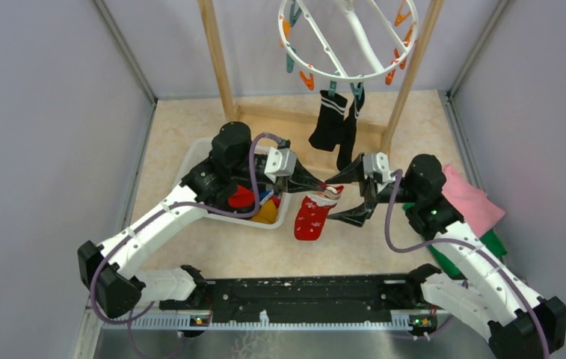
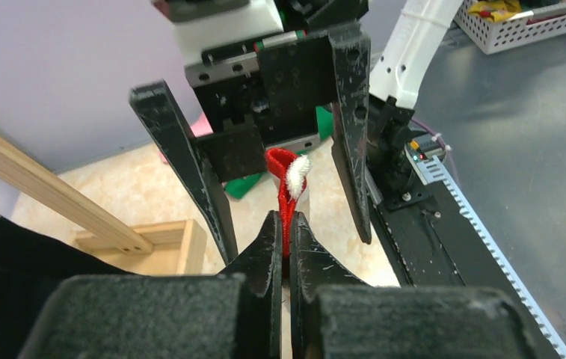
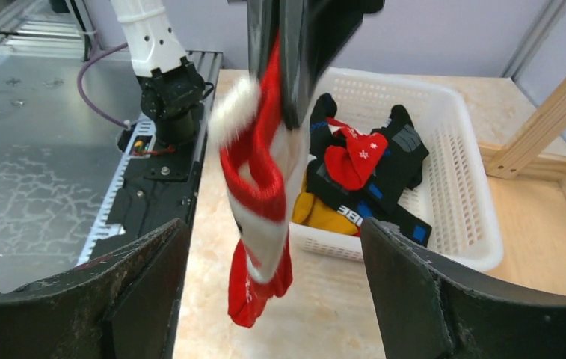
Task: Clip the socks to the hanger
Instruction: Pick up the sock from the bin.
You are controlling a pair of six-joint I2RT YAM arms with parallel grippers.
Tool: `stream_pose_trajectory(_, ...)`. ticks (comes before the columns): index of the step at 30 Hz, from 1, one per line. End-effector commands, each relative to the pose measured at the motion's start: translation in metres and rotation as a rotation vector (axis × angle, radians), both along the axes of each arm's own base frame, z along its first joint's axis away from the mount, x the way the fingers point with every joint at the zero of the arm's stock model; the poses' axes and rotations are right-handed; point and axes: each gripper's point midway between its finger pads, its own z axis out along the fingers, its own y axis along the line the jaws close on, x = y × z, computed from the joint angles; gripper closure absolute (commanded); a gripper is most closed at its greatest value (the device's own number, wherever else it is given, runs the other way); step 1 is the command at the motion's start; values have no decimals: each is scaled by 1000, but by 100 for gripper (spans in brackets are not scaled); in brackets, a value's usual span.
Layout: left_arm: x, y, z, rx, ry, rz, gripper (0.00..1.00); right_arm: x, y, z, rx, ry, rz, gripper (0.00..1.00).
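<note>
— While the L gripper (image 1: 323, 185) is pinched tight on the red sock (image 1: 312, 217) by its cuff, what's the R doing?
— R gripper (image 1: 337, 200) jaws wide, one each side of the cuff, no grip. Sock dangles over the table (image 1: 384, 247), just beside the basket (image 1: 194, 153).
— And the hanger (image 1: 363, 43)?
— Up top w/ a black striped sock (image 1: 330, 120) pegged on. Other socks (image 3: 362, 172) in basket.

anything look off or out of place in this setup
Nothing is spilled or damaged. The only unusual sight is the red sock dangling beside the basket, pinched by its cuff in the left gripper, jaws shut, while the right gripper stands open around it.
</note>
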Motion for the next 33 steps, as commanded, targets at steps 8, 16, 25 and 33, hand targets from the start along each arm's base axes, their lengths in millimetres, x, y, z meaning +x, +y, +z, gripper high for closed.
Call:
stream_pose_trajectory(8,7,-1,-9,-38,-18,53,100,-2,0,53,125,-81,-7,51)
stream_pose_trajectory(16,7,4,-8,-105,9,110,100,9,-1,49,102,-129,-64,93)
stream_pose_trajectory(25,5,20,-11,-220,59,210,48,15,-4,61,124,-182,-108,100)
stream_pose_trajectory(33,14,43,-7,-419,74,357,41,15,-4,70,184,-158,-127,100)
